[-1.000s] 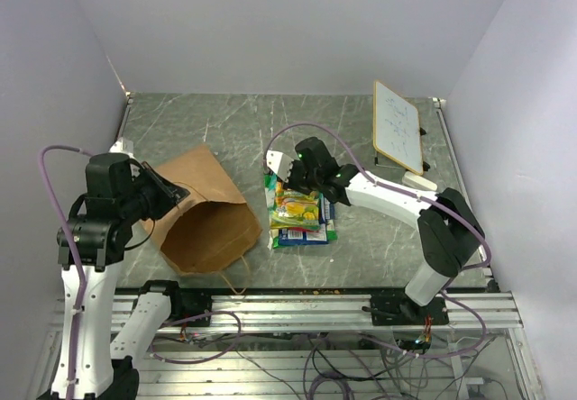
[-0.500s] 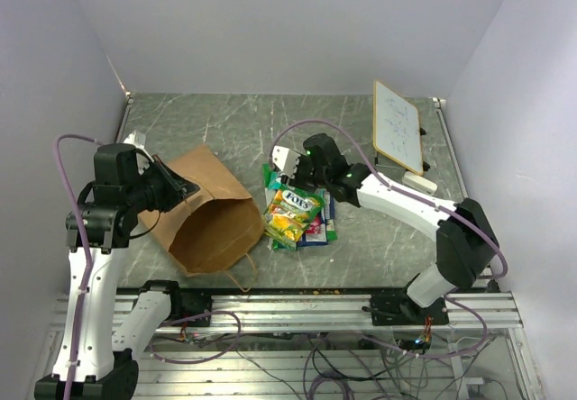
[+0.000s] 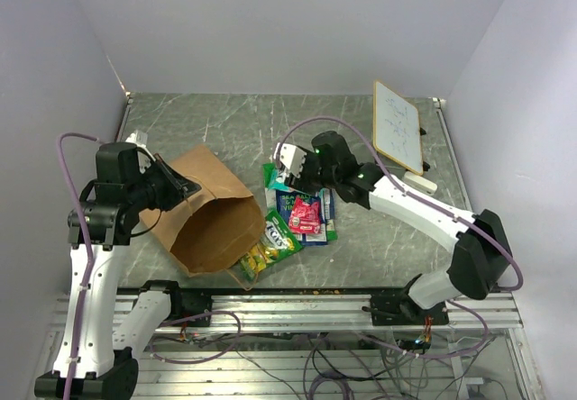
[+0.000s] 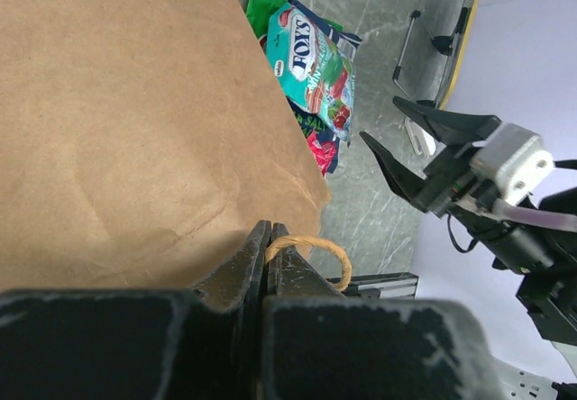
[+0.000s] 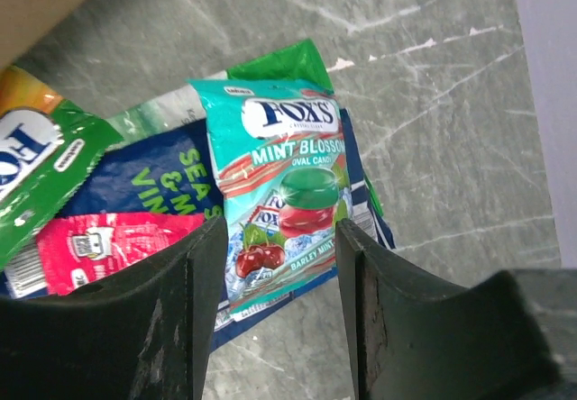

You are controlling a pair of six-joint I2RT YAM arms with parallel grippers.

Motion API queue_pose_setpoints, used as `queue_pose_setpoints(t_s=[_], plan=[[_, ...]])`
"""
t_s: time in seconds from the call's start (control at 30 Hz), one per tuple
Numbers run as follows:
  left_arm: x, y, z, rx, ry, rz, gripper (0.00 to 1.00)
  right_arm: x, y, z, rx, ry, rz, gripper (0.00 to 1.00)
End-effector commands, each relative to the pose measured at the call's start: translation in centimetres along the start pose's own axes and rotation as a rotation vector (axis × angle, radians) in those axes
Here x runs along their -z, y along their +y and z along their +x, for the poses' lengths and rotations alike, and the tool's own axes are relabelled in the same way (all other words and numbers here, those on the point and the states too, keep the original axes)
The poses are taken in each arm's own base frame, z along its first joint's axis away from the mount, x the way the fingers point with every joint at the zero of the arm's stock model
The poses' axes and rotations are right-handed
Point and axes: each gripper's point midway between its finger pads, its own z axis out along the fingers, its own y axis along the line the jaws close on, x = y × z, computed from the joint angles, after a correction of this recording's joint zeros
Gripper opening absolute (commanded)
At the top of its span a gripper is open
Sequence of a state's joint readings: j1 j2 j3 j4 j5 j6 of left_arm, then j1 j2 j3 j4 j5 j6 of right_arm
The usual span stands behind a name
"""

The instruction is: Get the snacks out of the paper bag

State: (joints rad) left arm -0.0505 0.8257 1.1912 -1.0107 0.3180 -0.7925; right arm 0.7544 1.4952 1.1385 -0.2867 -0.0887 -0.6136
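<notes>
The grey marbled worktop [image 3: 225, 130] carries everything. On its left side the paper bag [image 3: 203, 220] lies tipped over, with its open mouth turned toward the near edge and the middle. The left hand [image 4: 268, 238] is pinched tight on the bag's looped handle [image 4: 315, 254]. This is probably to hold the bag steady and keep its mouth slanted so the contents can come out.

The snacks [image 3: 302, 213] lie in an overlapping heap on the worktop just beside the bag's mouth, so most or all of them seem to be out. The inside of the bag is too dark to be sure.

The right hand [image 5: 279, 229] hovers over the heap with its fingers parted to a middling width and nothing between them.

Directly beneath it, a blue chip bag [image 5: 171, 193] lies at the bottom of the heap. On top of that are a teal mint packet [image 5: 284, 175] and a small red packet [image 5: 108, 247]. A yellow-green packet [image 3: 269, 245] lies nearest the bag's mouth.
</notes>
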Motion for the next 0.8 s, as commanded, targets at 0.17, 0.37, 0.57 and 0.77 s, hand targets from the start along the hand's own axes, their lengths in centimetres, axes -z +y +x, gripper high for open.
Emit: queue_pose_setpoints(t_s=[0.17,0.37,0.57,0.77], plan=[[0.1,-1.0,-0.6,-0.028,-0.021,0.038,0.07,3.6,4.6,-6.4,0.036,-0.305,-0.172,0.53],[0.0,-1.3,-0.4,-0.035,0.001,0.058,0.07,7.8,11.9,-12.5,0.378,-0.638,-0.262,0.62],[0.5,-1.7,-0.3,-0.041,0.013,0.062,0.07,5.2,17.3,-14.5,0.497,-0.66,-0.308,0.64],[0.9,-2.4,-0.6,-0.061,0.038,0.059,0.07,-1.7,17.2,-15.5,0.425,-0.566,-0.142,0.64]])
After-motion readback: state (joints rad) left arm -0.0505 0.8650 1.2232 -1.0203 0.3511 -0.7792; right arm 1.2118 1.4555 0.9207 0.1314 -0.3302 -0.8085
